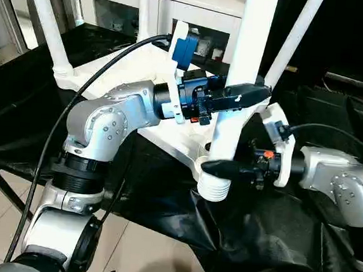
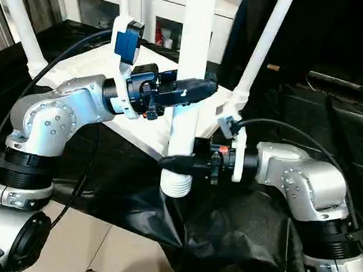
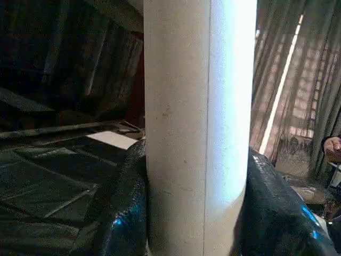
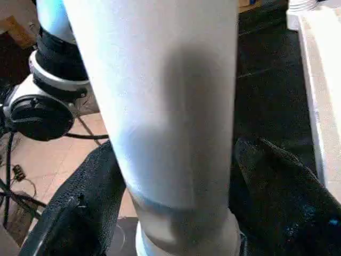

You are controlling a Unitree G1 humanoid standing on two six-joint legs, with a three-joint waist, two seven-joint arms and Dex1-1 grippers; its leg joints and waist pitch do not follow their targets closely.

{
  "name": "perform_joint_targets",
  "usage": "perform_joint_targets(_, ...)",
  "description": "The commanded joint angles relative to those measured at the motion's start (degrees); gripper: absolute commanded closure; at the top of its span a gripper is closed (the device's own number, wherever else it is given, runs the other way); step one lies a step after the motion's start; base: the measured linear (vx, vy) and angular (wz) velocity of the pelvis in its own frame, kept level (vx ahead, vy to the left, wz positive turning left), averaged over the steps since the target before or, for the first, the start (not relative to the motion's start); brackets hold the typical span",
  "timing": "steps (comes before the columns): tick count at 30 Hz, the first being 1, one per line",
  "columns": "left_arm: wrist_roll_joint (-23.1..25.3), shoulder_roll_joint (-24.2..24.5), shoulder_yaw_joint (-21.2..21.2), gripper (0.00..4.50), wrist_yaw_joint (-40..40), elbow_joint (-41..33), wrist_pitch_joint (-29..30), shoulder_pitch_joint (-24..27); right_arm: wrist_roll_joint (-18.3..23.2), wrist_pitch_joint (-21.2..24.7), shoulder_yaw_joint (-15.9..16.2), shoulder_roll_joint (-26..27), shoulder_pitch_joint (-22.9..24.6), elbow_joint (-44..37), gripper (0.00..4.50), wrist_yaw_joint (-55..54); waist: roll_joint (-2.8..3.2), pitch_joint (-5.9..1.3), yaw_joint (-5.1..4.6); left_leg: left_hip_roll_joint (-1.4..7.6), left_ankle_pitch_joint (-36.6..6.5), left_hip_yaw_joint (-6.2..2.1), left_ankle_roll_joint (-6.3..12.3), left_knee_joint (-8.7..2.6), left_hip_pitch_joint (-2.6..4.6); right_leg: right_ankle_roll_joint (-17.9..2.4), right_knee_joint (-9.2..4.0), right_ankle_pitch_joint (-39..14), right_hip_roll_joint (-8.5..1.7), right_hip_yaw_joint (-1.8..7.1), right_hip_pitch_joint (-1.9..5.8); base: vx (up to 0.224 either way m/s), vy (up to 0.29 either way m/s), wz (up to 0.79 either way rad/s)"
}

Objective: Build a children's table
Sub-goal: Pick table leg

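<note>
Item: table leg (image 1: pixel 242 65), upright at tabletop's (image 1: pixel 121 67) near corner. My left pincer (image 1: pixel 245 96) grips it; right pincer (image 2: pixel 178 164) brackets it loosely. Risk: cross-threading, tilting.

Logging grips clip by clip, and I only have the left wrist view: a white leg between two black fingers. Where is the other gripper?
Observer: The right gripper straddles the same leg, lower down, just above its ribbed foot.
Operator: Is it clamped too?
Observer: It looks open: the right wrist view shows a gap beside one finger. The left gripper does the holding.
Operator: How far along is the table?
Observer: Three other legs already stand in the upturned tabletop; this one is at its near corner.
</note>
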Motion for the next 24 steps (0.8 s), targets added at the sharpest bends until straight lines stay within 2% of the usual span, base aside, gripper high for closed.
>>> perform_joint_targets(1, -0.78, 0.06, -0.33, 2.7, -0.08, -0.99, 0.24, -0.06, -0.05, -0.57, 0.29, -0.45, -1.01, -0.45, 1.07, 0.38, -0.86, -4.4, 0.23, 0.54, -6.84, 0.54, 1.41, -3.76, 0.12, -3.63, -4.68, -22.92, -3.11, 2.14, 4.3, 0.0, 0.0, 0.0)
perform_joint_targets(10, -0.89, -0.04, -0.4, 2.7, -0.23, -0.47, 0.34, -0.53, -0.02, -0.62, 0.17, 0.2, -1.09, -0.06, 1.07, 0.3, -0.68, -4.44, 0.25, 0.52, -7.08, 0.53, 1.33, -3.75, 0.16, -4.01, -4.65, -22.38, -3.08, 2.14, 4.29, 0.0, 0.0, 0.0)
perform_joint_targets(18, -0.86, -0.18, -0.4, 2.7, -0.21, -0.12, 0.21, -0.71, 0.13, -0.43, 0.01, 0.43, -1.33, 0.25, 1.84, 0.46, -0.7, -4.45, 0.27, 0.54, -7.0, 0.53, 1.35, -3.75, 0.18, -4.23, -4.6, -22.01, -3.1, 2.16, 4.34, 0.0, 0.0, 0.0)
perform_joint_targets(23, -0.79, -0.11, -0.37, 2.7, -0.18, -0.06, 0.11, -0.78, 0.12, -0.37, -0.12, 0.52, -1.38, 0.41, 2.09, 0.52, -0.66, -4.44, 0.25, 0.58, -7.15, 0.52, 1.31, -3.77, 0.22, -4.33, -4.57, -22.06, -3.09, 2.17, 4.3, 0.0, 0.0, 0.0)
perform_joint_targets(24, -0.79, -0.11, -0.37, 2.7, -0.18, -0.07, 0.11, -0.78, 0.12, -0.37, -0.12, 0.52, -1.38, 0.41, 2.3, 0.52, -0.7, -4.43, 0.25, 0.54, -7.19, 0.55, 1.31, -3.75, 0.19, -4.3, -4.64, -22.13, -3.11, 2.17, 4.33, 0.0, 0.0, 0.0)
